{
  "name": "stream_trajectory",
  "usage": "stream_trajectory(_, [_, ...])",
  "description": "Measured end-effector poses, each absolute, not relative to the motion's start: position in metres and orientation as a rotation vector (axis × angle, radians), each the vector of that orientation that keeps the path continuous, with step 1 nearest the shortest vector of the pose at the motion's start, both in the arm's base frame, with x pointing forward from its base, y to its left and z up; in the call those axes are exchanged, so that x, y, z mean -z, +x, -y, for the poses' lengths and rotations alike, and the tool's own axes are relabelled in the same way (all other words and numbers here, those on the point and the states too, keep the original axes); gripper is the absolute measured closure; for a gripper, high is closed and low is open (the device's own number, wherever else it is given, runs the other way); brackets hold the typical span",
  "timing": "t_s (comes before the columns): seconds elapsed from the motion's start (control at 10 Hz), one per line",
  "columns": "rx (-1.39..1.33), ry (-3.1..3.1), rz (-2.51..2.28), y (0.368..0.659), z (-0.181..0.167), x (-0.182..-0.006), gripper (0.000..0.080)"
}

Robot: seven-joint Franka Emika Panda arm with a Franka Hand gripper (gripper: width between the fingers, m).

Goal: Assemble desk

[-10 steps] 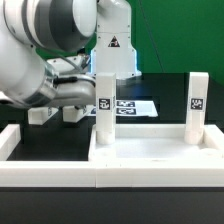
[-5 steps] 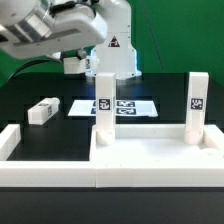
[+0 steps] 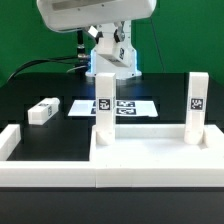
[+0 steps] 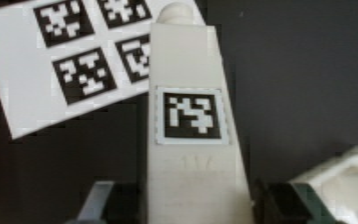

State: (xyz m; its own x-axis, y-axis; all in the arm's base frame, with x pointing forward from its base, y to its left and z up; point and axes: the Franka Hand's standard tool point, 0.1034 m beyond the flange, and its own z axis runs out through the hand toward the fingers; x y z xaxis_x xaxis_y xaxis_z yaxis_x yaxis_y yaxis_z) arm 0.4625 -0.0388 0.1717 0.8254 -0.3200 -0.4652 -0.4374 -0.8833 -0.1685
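Note:
The desk panel (image 3: 150, 152), white with a raised rim, lies at the front. Two tagged white leg posts stand upright in it: one at the exterior view's left (image 3: 105, 108), one at the right (image 3: 196, 105). A third leg post (image 3: 42, 110) lies loose on the black table at the left. My gripper (image 3: 105, 66) hangs high over the table, behind the left upright post. In the wrist view another leg post (image 4: 190, 120) runs between the fingers (image 4: 105, 202), and the gripper (image 4: 197, 206) holds it.
The marker board (image 3: 125, 105) lies flat behind the left post and shows again in the wrist view (image 4: 87, 60). A long low white rail (image 3: 40, 172) with an L-shaped end runs along the front left. Green backdrop and the robot base (image 3: 112, 45) stand at the back.
The arm has risen from low at the exterior view's left and swung right, to behind the left upright post. The loose leg on the table, partly hidden before, now shows in full.

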Motion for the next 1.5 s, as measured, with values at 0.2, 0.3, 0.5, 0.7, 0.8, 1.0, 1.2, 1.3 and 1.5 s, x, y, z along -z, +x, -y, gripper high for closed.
stream_trajectory(0.2, [-0.455, -2.805, -0.624, 0.473, 0.034, -0.173, 0.0514])
stream_trajectory(0.3, [-0.372, -2.862, -0.600, 0.490, 0.019, -0.181, 0.0514])
stream_trajectory(0.5, [-0.135, -2.920, -0.620, 0.533, 0.011, -0.200, 0.0514])
stream_trajectory(0.7, [0.090, -2.988, -0.588, 0.558, -0.003, -0.210, 0.0514])
stream_trajectory(0.8, [0.213, -2.980, -0.596, 0.560, -0.003, -0.209, 0.0514])
stream_trajectory(1.0, [0.372, -2.961, -0.609, 0.562, -0.008, -0.207, 0.0514])
stream_trajectory(1.2, [0.673, -2.931, -0.560, 0.579, -0.032, -0.208, 0.0514])
stream_trajectory(1.3, [0.734, -2.910, -0.537, 0.589, -0.052, -0.204, 0.0514])
stream_trajectory(1.5, [0.880, -2.821, -0.477, 0.602, -0.106, -0.195, 0.0514])
